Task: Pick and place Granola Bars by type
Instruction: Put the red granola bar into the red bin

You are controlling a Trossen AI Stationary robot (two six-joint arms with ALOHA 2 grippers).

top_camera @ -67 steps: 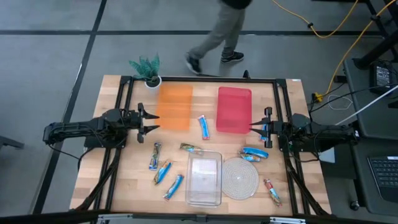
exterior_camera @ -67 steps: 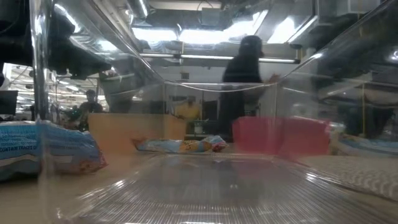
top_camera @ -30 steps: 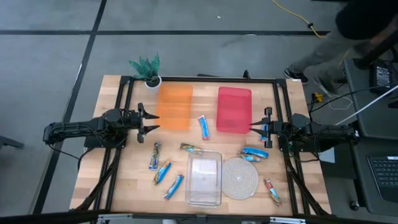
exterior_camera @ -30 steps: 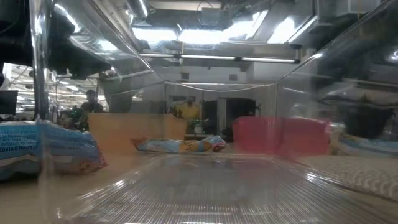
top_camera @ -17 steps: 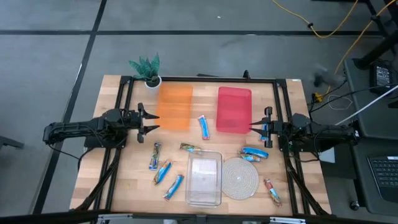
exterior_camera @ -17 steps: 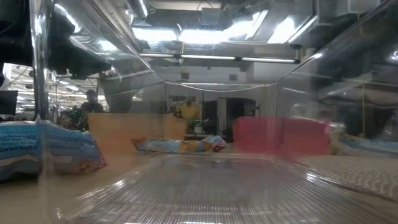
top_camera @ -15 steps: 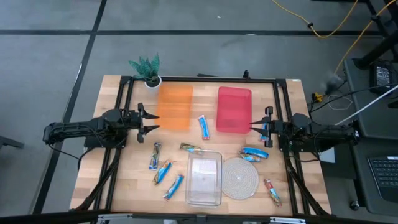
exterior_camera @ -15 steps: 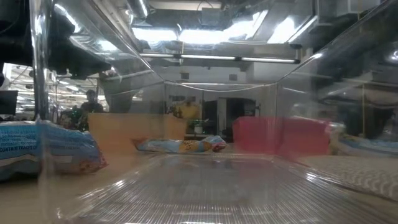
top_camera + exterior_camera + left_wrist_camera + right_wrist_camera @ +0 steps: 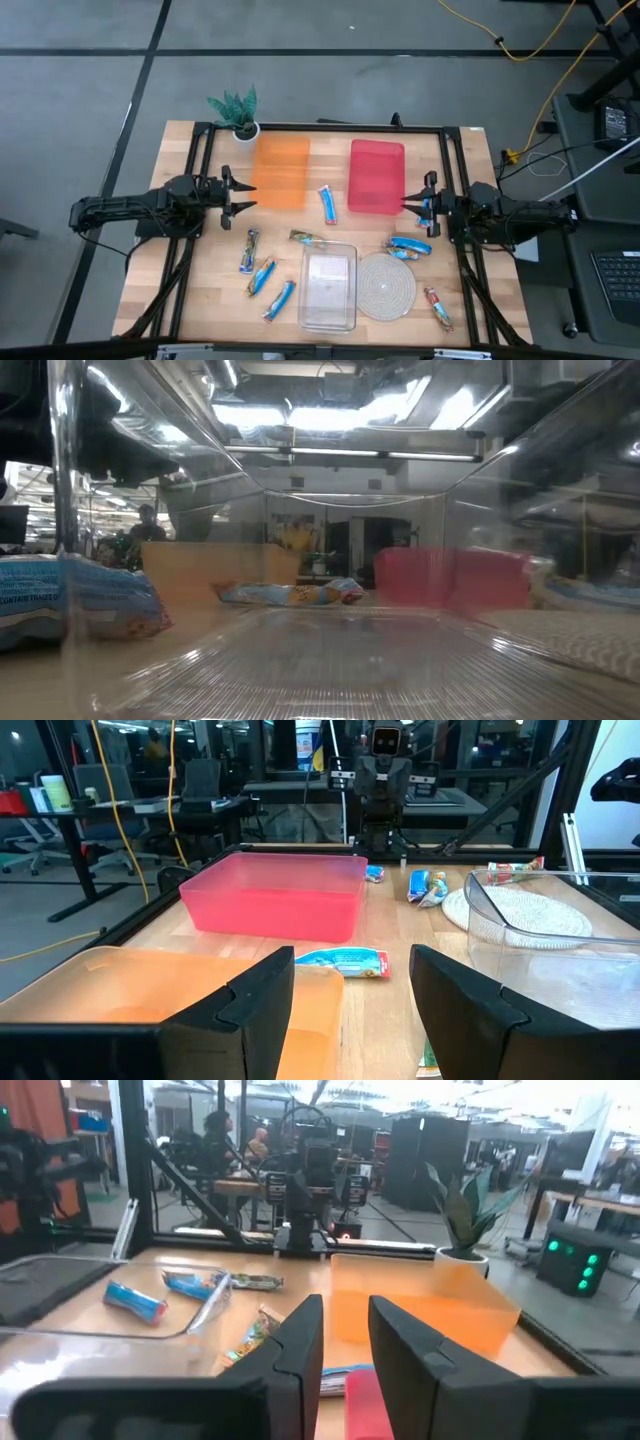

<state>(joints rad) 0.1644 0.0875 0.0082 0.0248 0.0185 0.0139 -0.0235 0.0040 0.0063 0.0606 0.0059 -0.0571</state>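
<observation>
Several granola bars lie flat on the wooden table. Three blue ones (image 9: 262,275) lie left of the clear tray. One blue bar (image 9: 327,205) lies between the orange and red trays. A brownish one (image 9: 308,238) lies by the clear tray's far edge. A blue one (image 9: 410,246) and a reddish one (image 9: 437,306) lie at the right. My left gripper (image 9: 245,195) hovers open at the table's left side, pointing level toward the orange tray. My right gripper (image 9: 408,205) hovers at the right side with a narrow gap between its fingers (image 9: 300,1345), a blue bar (image 9: 427,208) beneath it.
An orange tray (image 9: 280,172) and a red tray (image 9: 377,176) stand at the far side. A clear tray (image 9: 328,288) and a round woven mat (image 9: 387,285) lie near the front edge. A small potted plant (image 9: 236,110) stands at the far left corner.
Neither gripper nor any bar has shifted on the table. A person on the floor beyond the table's far edge has walked off to the right and out of view.
</observation>
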